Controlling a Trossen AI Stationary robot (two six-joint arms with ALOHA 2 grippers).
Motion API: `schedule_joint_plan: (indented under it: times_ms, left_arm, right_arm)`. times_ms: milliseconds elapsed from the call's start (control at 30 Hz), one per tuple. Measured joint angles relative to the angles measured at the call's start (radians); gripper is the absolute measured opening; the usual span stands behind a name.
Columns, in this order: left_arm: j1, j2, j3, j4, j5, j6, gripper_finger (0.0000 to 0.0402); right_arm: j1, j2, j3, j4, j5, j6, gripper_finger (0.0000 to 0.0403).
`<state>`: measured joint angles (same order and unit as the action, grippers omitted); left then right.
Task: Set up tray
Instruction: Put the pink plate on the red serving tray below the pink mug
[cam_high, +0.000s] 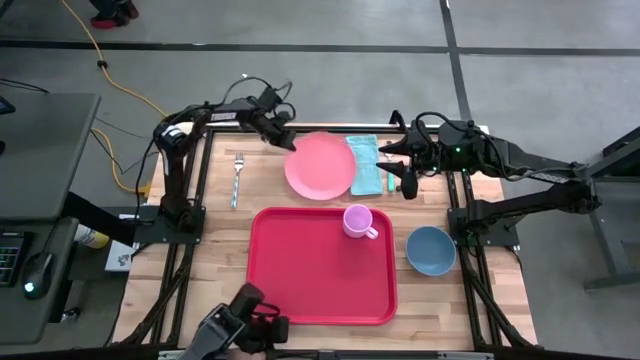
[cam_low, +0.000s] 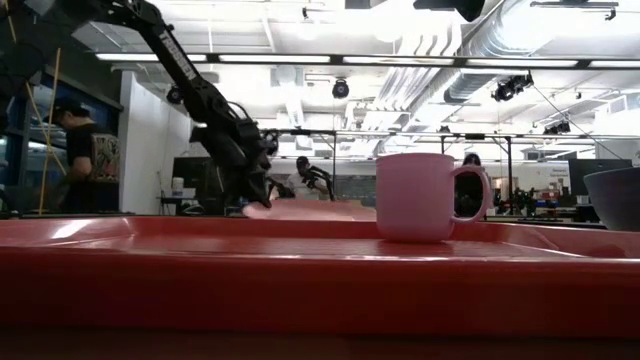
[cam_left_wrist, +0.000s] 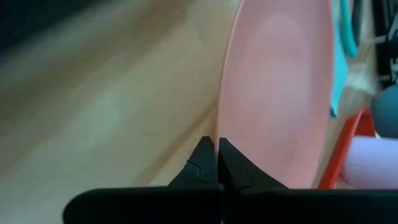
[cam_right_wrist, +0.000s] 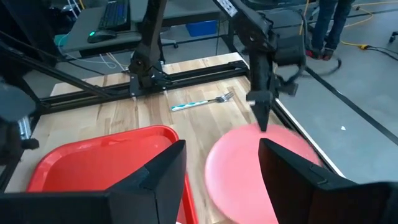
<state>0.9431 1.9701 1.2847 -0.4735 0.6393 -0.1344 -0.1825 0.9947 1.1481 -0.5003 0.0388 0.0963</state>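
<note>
The left gripper (cam_high: 289, 141) is at the far side of the table, with its arm stretched out sideways. Its two dark fingers (cam_left_wrist: 205, 163) are pressed close together at the tips. The right gripper (cam_right_wrist: 217, 165) is also at the far side, and its fingers are partly open.

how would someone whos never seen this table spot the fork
Start at the red tray in the middle of the wooden table. Look past its far left corner: the fork lies alone on bare wood, left of the pink plate. It is the only thin thing there, with a pale blue handle.
</note>
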Motion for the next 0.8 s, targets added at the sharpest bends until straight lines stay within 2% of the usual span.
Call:
schedule_joint_plan:
  times_ms: [200,567,800]
  left_arm:
    - [0.052,-0.108,0.0,-0.053,0.006,0.045,0.0015]
    - [0.107,-0.35,0.001,-0.155,0.124,0.106,0.0014]
    - [0.127,-0.497,0.002,-0.329,0.138,0.192,0.0014]
  right_arm:
    - [0.0,0.0,0.0,-0.003,0.003,0.0,0.0181]
    - [0.0,0.0,0.0,-0.025,0.003,-0.008,0.0181]
    - [0.0,0.0,0.0,-0.061,0.003,-0.008,0.0181]
